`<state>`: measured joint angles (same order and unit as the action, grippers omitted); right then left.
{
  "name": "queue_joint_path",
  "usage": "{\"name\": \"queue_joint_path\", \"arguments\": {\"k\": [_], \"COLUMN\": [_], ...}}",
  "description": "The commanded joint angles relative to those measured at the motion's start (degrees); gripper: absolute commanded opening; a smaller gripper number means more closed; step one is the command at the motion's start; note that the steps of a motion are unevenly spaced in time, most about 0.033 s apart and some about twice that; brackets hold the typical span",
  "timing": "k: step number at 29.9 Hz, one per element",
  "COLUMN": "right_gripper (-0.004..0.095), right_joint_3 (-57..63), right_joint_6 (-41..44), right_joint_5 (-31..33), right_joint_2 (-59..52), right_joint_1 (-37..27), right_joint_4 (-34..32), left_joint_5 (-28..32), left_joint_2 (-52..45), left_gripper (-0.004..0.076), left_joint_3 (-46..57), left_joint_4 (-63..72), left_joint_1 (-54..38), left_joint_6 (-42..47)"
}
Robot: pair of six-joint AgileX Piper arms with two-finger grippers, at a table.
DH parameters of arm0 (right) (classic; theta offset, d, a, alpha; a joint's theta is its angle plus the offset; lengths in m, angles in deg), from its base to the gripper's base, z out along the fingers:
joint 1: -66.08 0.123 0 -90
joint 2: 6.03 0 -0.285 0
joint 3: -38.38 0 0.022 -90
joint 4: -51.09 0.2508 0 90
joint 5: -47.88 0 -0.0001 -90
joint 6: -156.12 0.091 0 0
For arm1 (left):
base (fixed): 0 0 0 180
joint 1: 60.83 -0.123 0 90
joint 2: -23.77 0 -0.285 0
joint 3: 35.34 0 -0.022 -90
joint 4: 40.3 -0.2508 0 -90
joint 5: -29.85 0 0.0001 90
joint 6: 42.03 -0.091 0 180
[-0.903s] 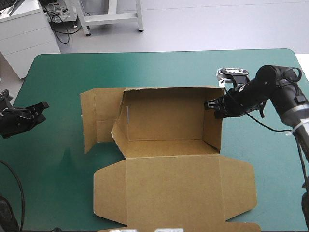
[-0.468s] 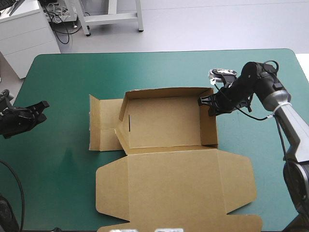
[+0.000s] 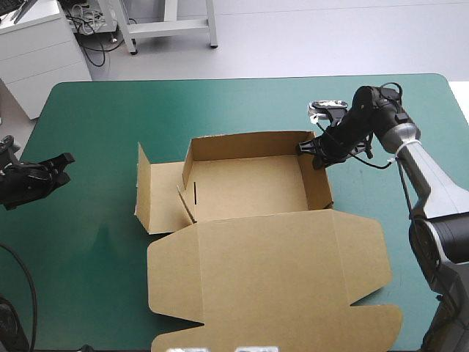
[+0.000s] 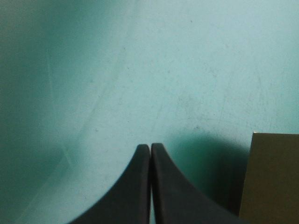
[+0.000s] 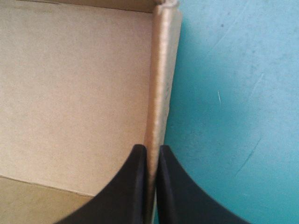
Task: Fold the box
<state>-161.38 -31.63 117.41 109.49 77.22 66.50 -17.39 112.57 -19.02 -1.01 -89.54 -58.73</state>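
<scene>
In the high view, the box [image 3: 249, 191] lies mid-desk [image 3: 95, 117], its long axis left to right and its lid flat toward the near edge. The right claw [image 3: 314, 150] is at its right wall, while the left claw [image 3: 53, 170] is well apart. In the left wrist view, that claw [image 4: 150, 148] is clenched on nothing, and a corner of brown board [image 4: 273, 177] beside it is cut off. In the right wrist view, the claw [image 5: 148, 150] is grasping the wall's upper edge, and the wall's outer face is hidden.
</scene>
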Motion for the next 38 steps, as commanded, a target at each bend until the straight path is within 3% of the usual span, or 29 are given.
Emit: {"name": "queue_joint_path", "arguments": {"k": [1, 5, 8, 11, 16, 20, 29, 36, 38], "right_gripper": [0.0011, 0.0039, 0.0116, 0.0272, 0.0624, 0.0795, 0.0814, 0.0814, 0.0814], "right_joint_3": [-1.8, -1.8, -1.8, -1.8, -2.9, -5.5, -4.4, 2.4, 2.4], "right_joint_6": [-2.0, -1.6, -1.7, -1.6, 2.3, 4.5, 10.7, 16.4, 17.4], "right_joint_5": [0.7, 1.4, 1.9, 1.9, 1.9, 1.9, 1.9, 1.9, 1.9], "right_joint_2": [-1.8, -1.8, -1.8, -1.8, -1.8, -2.9, -11.6, -16.5, -16.0], "right_joint_1": [-0.3, -0.3, -0.3, -0.3, -0.3, -0.3, 1.4, 8.2, 8.5], "right_joint_4": [-2.8, -2.6, -2.6, -2.0, -0.2, 0.5, -4.6, -15.4, -15.7], "left_joint_5": [1.7, 1.7, 1.7, 1.7, 1.7, 1.7, 1.7, 1.4, 0.9], "left_joint_2": [-2.2, -2.2, -2.2, -2.2, -2.2, -2.2, -2.2, -2.2, -2.2], "left_gripper": [-0.0023, -0.0022, -0.0023, -0.0023, -0.0023, -0.0023, -0.0022, -0.0023, -0.0023], "left_joint_3": [-1.4, -1.4, -1.4, -1.4, -1.4, -1.4, -1.4, -1.4, -1.4], "left_joint_4": [2.1, 2.1, 2.1, 2.1, 2.1, 2.1, 2.1, 2.1, 2.3], "left_joint_1": [0.0, 0.0, 0.0, 0.0, 0.0, 0.0, 0.0, 0.0, 0.0], "left_joint_6": [-0.2, -0.2, -0.3, -0.4, -1.3, -1.3, -1.3, -1.3, -1.3]}}
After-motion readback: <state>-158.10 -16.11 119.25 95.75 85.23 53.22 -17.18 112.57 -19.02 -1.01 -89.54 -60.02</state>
